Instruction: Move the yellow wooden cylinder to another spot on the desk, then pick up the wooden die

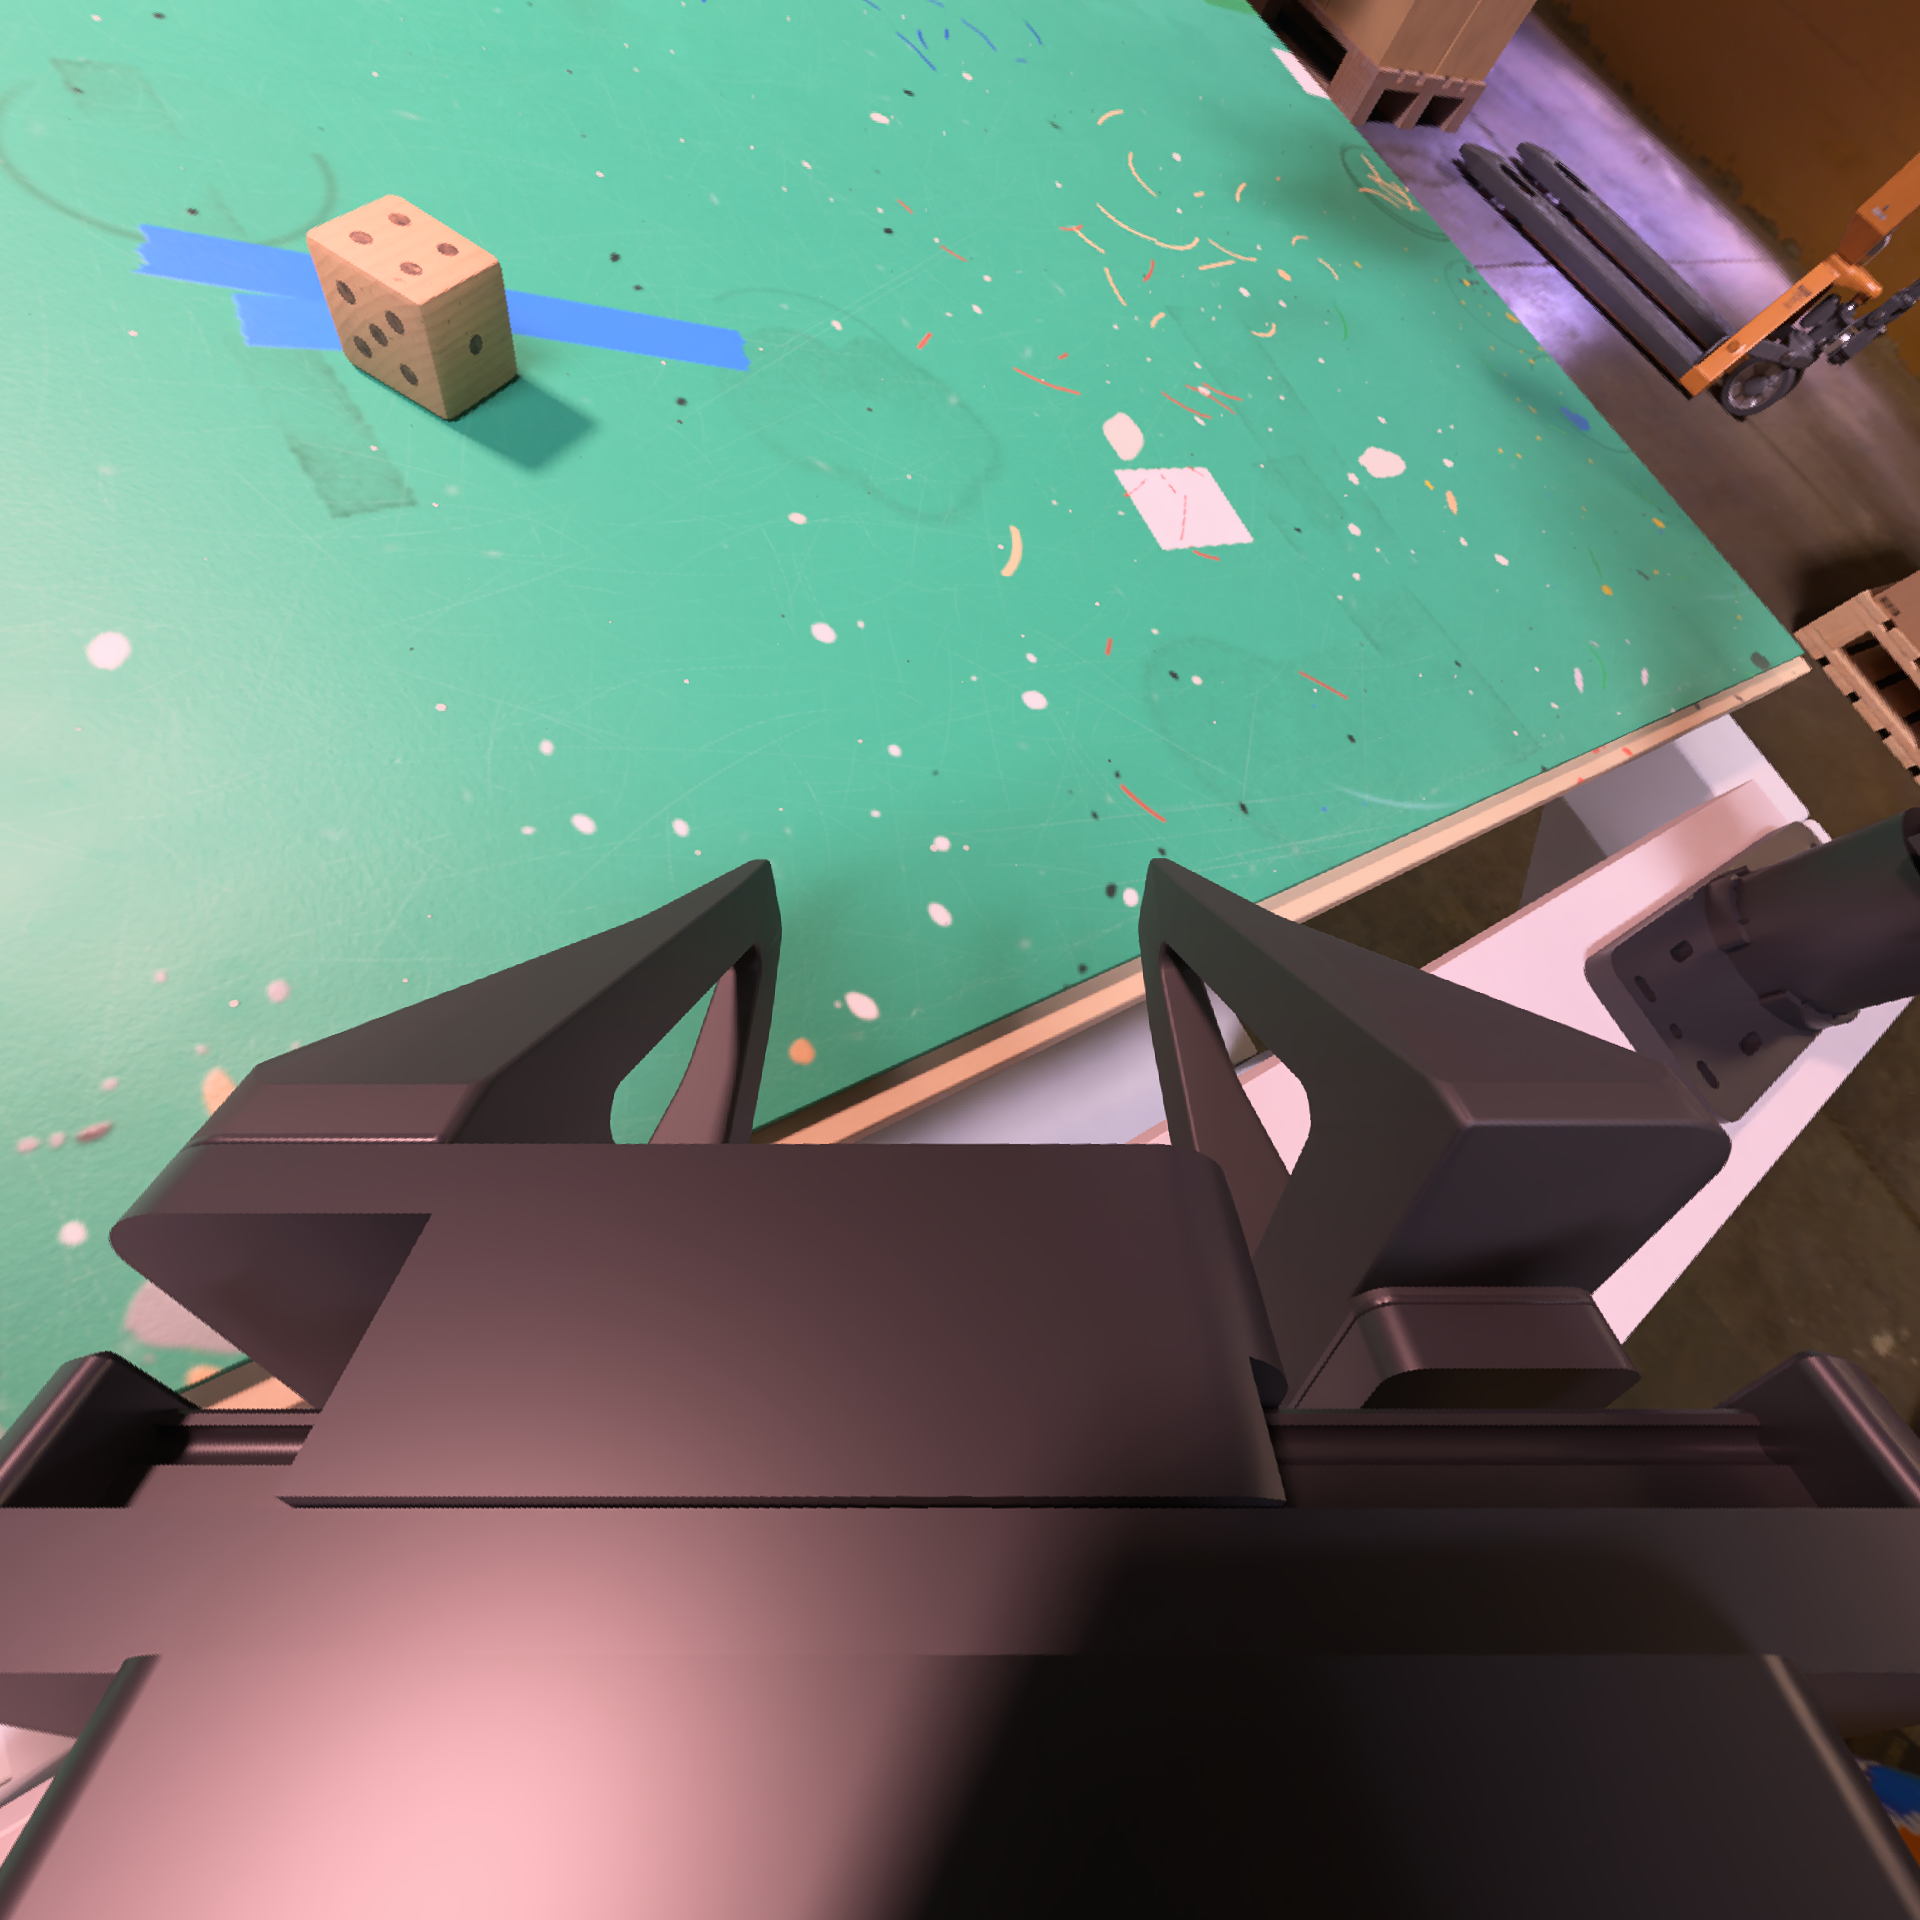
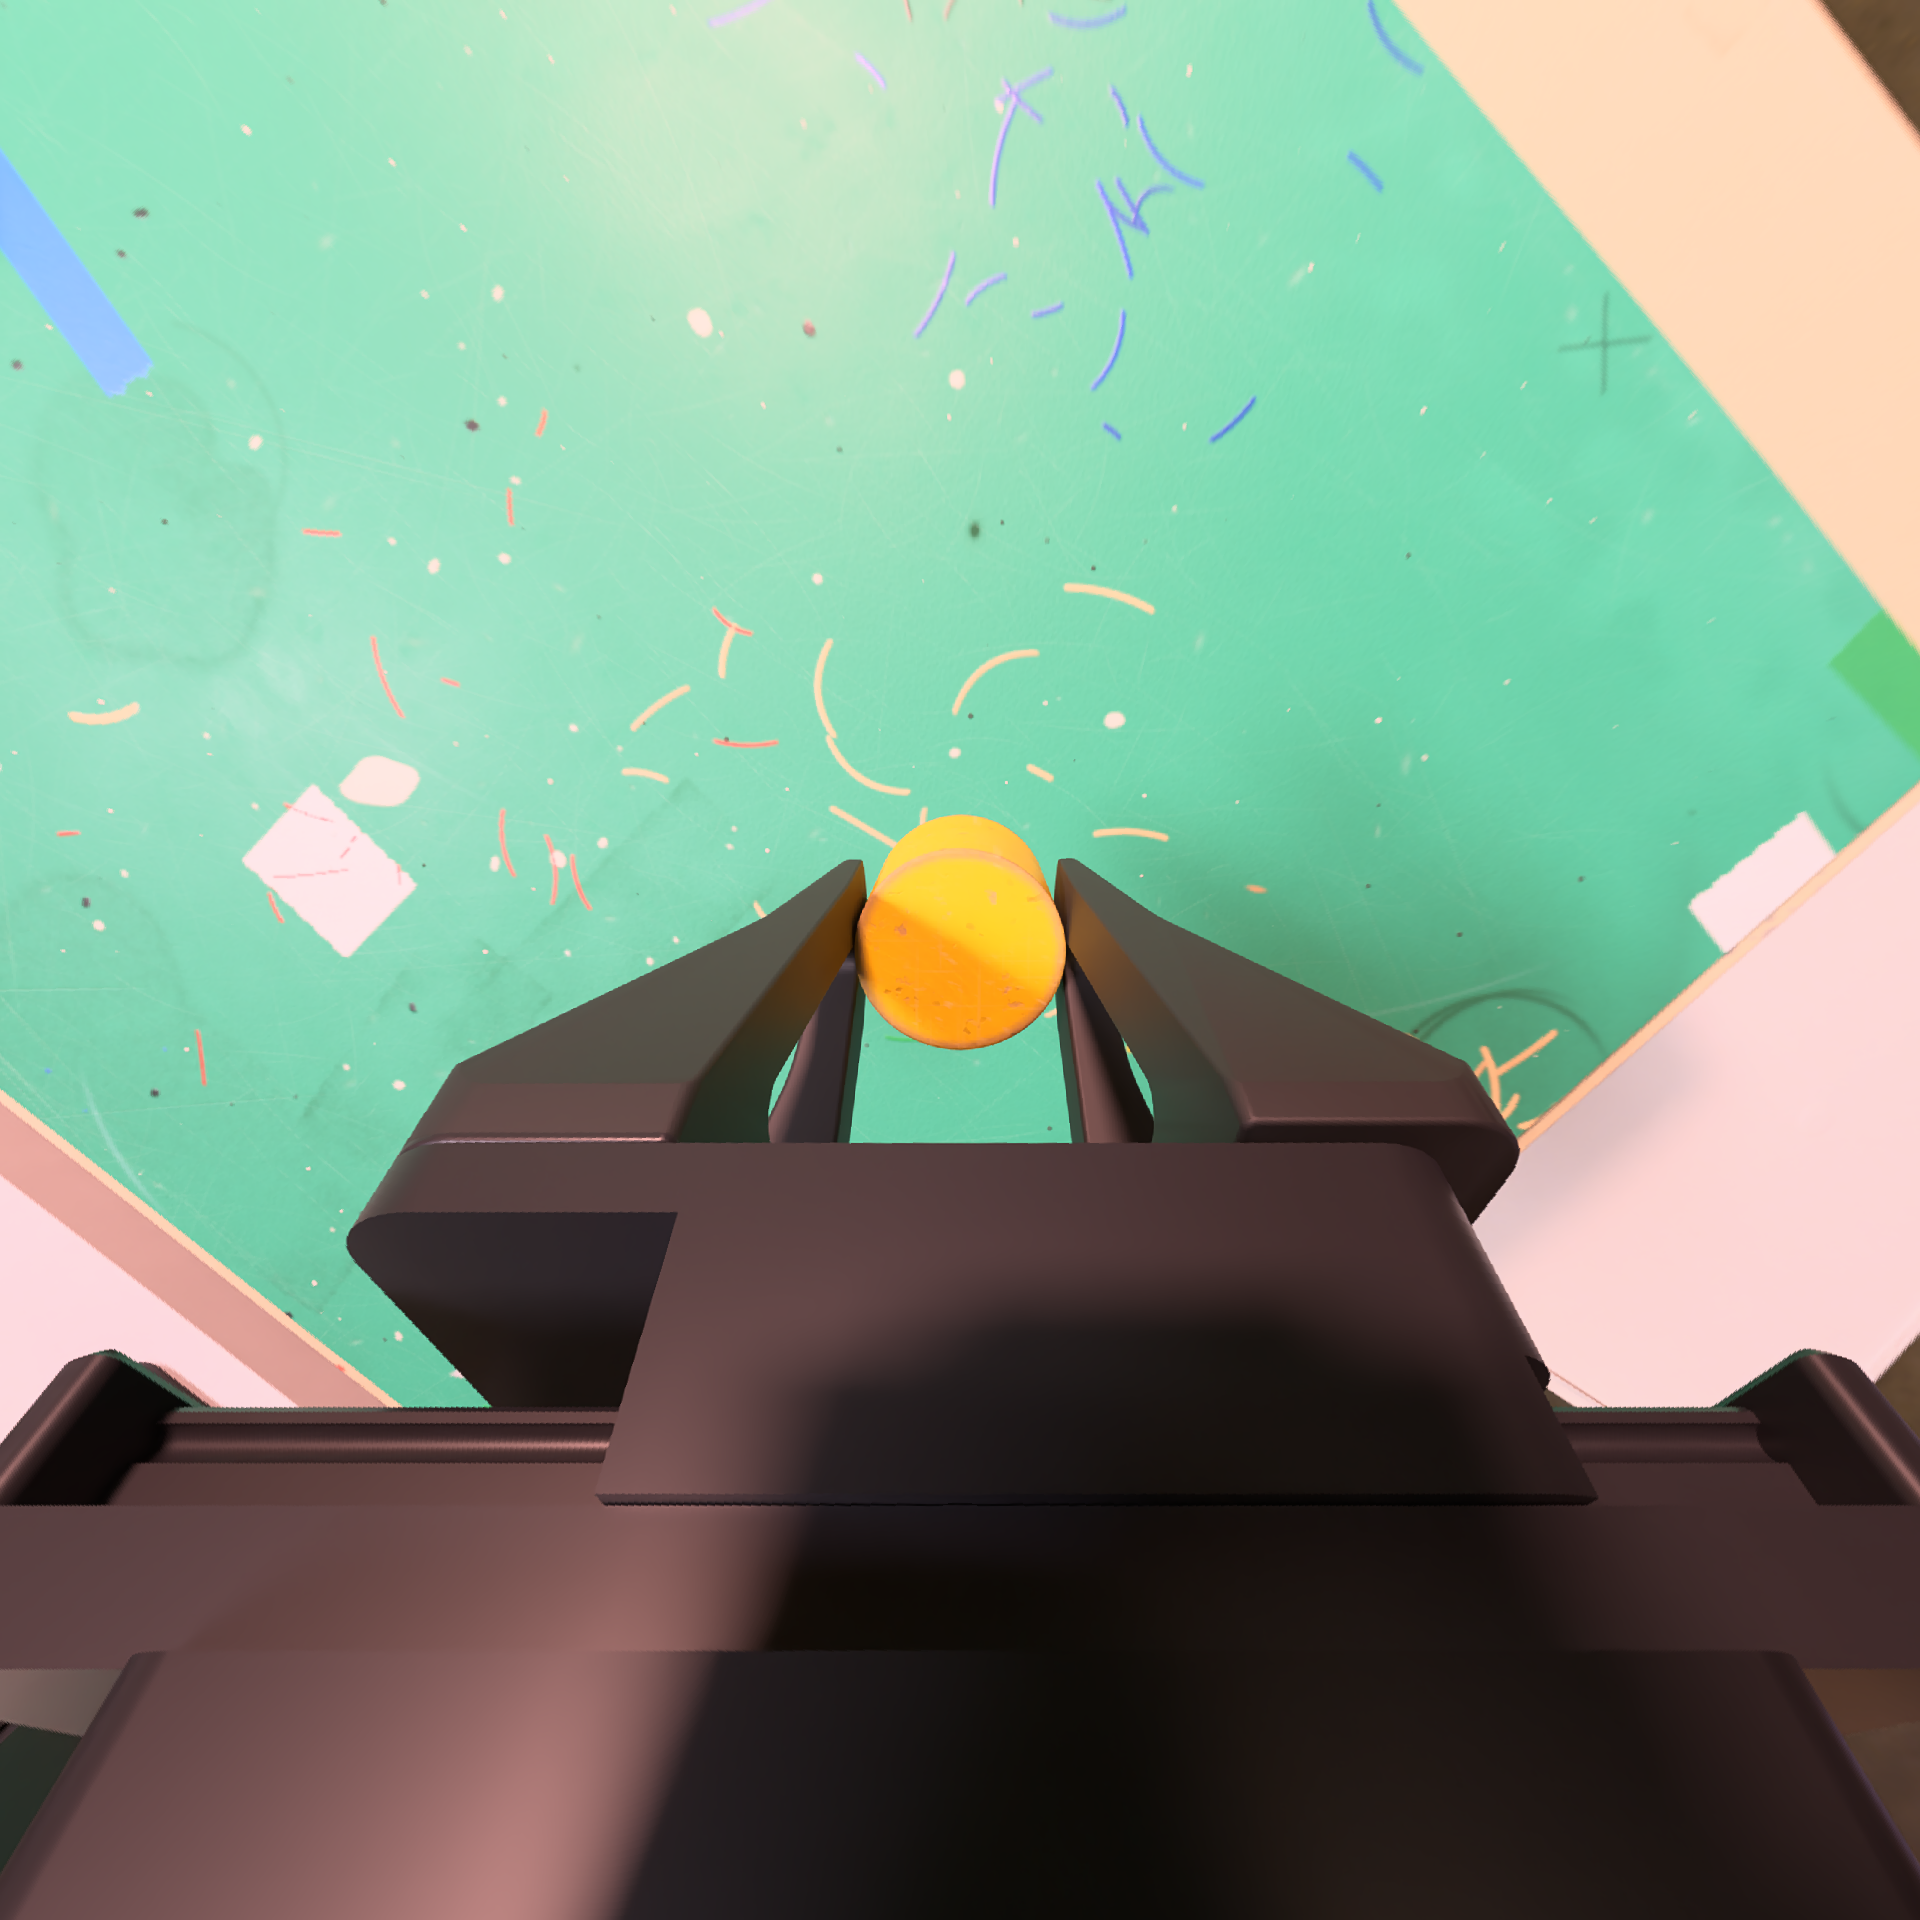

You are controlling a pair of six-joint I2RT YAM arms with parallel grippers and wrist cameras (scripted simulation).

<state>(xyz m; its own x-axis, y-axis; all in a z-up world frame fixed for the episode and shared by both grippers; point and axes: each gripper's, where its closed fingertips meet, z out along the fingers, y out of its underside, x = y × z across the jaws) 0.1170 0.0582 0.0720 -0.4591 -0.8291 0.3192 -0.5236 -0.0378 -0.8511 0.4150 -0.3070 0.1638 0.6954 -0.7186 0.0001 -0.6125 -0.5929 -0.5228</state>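
Note:
The wooden die [image 1: 416,307] sits on the green desk [image 1: 727,623] at the upper left of the left wrist view, on a strip of blue tape [image 1: 623,327]. My left gripper [image 1: 956,883] is open and empty, well short of the die, near the desk's edge. In the right wrist view my right gripper [image 2: 961,883] is shut on the yellow wooden cylinder [image 2: 961,956], held between the fingertips above the green desk [image 2: 727,468]. The cylinder's round end faces the camera. Whether it touches the desk I cannot tell.
The desk's edge [image 1: 1455,821] runs diagonally at the right, with a white frame below it. Part of the other arm [image 1: 1756,966] shows at the right edge. An orange pallet jack [image 1: 1766,312] and wooden pallets stand on the floor beyond. Blue tape [image 2: 62,281] lies at the upper left.

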